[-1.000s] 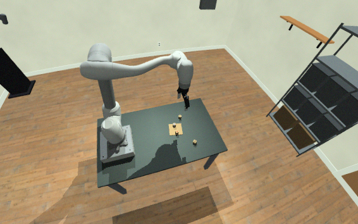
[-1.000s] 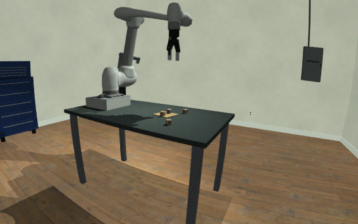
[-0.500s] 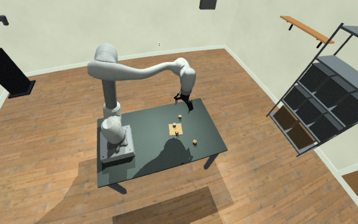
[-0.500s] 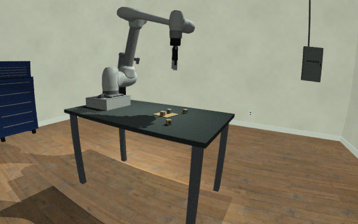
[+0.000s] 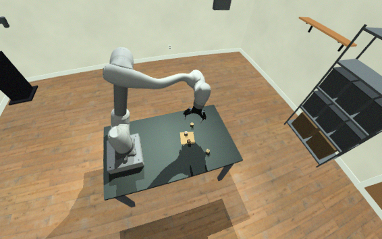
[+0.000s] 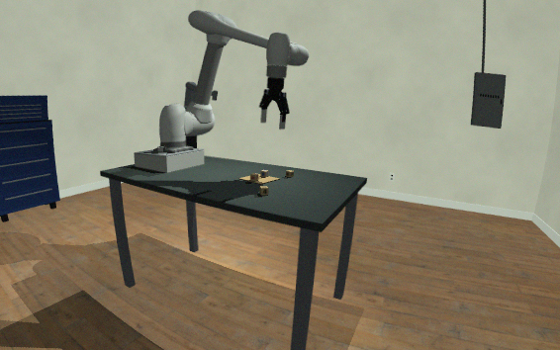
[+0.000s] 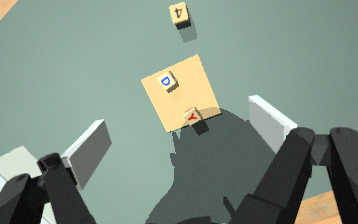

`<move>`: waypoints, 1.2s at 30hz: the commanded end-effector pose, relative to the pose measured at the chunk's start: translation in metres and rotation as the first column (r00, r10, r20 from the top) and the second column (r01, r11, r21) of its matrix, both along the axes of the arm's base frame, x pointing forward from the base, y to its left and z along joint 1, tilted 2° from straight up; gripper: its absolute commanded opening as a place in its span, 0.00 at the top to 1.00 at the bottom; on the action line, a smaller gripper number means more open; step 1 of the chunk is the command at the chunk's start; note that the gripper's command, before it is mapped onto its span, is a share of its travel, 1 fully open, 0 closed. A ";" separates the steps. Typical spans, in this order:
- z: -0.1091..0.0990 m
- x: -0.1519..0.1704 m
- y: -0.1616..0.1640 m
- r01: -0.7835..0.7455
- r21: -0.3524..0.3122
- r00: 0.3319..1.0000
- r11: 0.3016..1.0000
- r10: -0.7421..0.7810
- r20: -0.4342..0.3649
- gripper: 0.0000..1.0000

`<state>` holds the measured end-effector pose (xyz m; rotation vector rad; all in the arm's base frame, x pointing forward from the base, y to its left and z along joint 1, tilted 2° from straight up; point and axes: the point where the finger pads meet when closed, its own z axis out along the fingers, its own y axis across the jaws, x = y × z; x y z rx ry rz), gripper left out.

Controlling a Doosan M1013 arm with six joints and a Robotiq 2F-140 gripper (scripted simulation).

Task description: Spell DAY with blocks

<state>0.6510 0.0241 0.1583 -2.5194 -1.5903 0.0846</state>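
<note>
A tan mat (image 7: 180,93) lies on the dark table. On it sit a block with a blue D (image 7: 168,81) and a block with a red Y (image 7: 194,116), with a gap between them. The Y block sits at the mat's edge. A third block (image 7: 179,13) with a black letter I cannot read lies off the mat on the D side; it also shows in the top view (image 5: 192,124). A fourth block (image 5: 208,151) lies off the mat on the Y side. My gripper (image 6: 272,119) is open and empty, high above the table's far part.
The robot base (image 5: 125,158) stands at one end of the table. The table edge (image 5: 230,135) is close beyond the blocks. A shelf rack (image 5: 350,98) and a blue drawer cabinet (image 6: 16,153) stand well away from the table.
</note>
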 end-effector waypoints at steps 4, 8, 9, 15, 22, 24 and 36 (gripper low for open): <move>-0.041 -0.009 0.006 -0.243 0.077 0.970 0.967 0.243 0.006 0.00; -0.063 -0.014 0.009 -0.387 0.117 0.922 0.915 0.387 0.025 0.00; -0.069 -0.015 0.010 -0.422 0.127 0.906 0.898 0.421 0.031 0.00; -0.097 -0.023 0.014 -0.584 0.172 0.810 0.793 0.581 0.072 0.00; -0.134 -0.035 0.020 -0.767 0.219 0.637 0.603 0.757 0.147 0.00; -0.139 -0.037 0.021 -0.791 0.224 0.606 0.569 0.779 0.161 0.00; -0.172 -0.050 0.026 -0.904 0.240 0.410 0.354 0.878 0.249 0.00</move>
